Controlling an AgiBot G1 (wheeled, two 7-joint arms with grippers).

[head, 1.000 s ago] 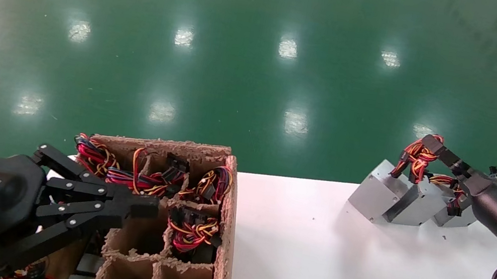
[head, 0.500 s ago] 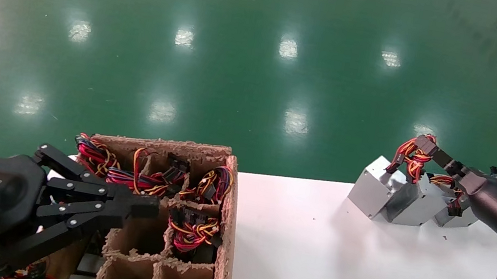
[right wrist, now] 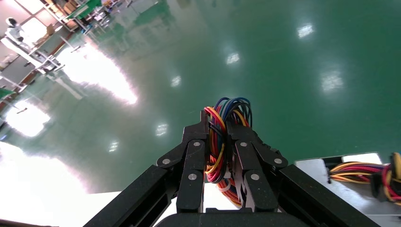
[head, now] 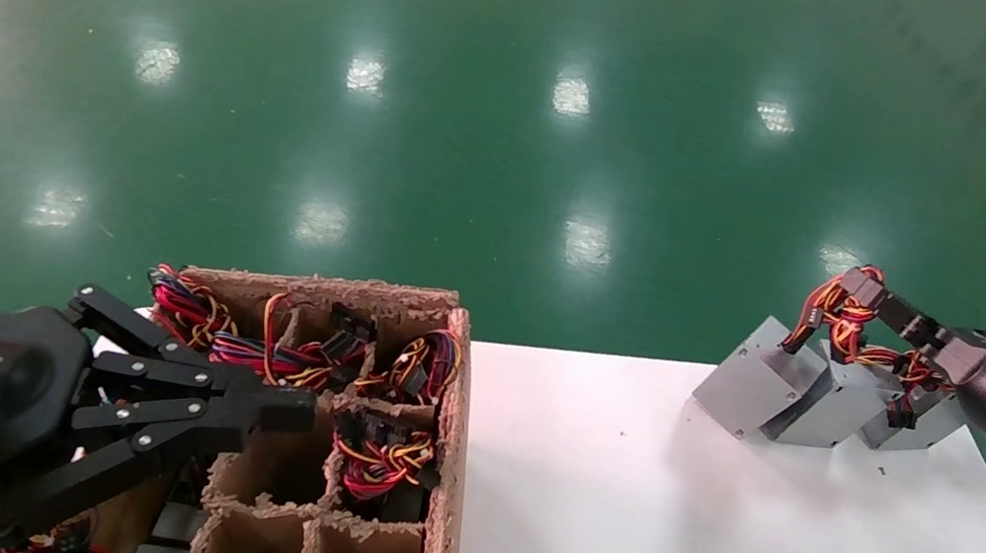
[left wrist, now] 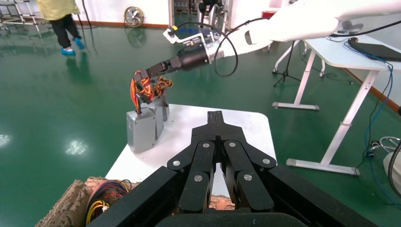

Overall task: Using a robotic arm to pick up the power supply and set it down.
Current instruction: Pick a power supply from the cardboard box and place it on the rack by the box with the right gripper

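**Right gripper pinching the wire bundle of a power supply at the table's far right corner**

On my left, the left gripper (head: pixel 285 410) is hovering over a cardboard divider box (head: pixel 369 536), its fingers pressed together and holding nothing. The box's far cells are holding coils of red, yellow and black wires (head: pixel 280 351); the two nearest cells are looking dark, and I cannot tell what is in them.

Moving right, the white table (head: pixel 658 545) is stretching out bare in the middle. At its far right corner, three silver-grey metal boxes are sitting side by side, touching. The leftmost one is the power supply (head: pixel 749 390). It is tilting, with one lower edge resting on the table and its top leaning toward the right. Its wire bundle (head: pixel 832 313) is rising from its top toward the gripper.

The robotic arm (left wrist: pixel 302 19) is reaching in from my right, nearly level and pointing left. Its right gripper (head: pixel 861 290) is closing on that wire bundle; in the right wrist view the coloured wires (right wrist: pixel 220 142) are running between the narrowly parted fingers (right wrist: pixel 191 165). I am holding the wires only, not the metal case.

Beyond the table, a glossy green floor (head: pixel 480 114) is reflecting ceiling lights. In the left wrist view a person in a yellow top (left wrist: pixel 59 19) is standing far off, and more white tables (left wrist: pixel 345 52) are standing to the side.
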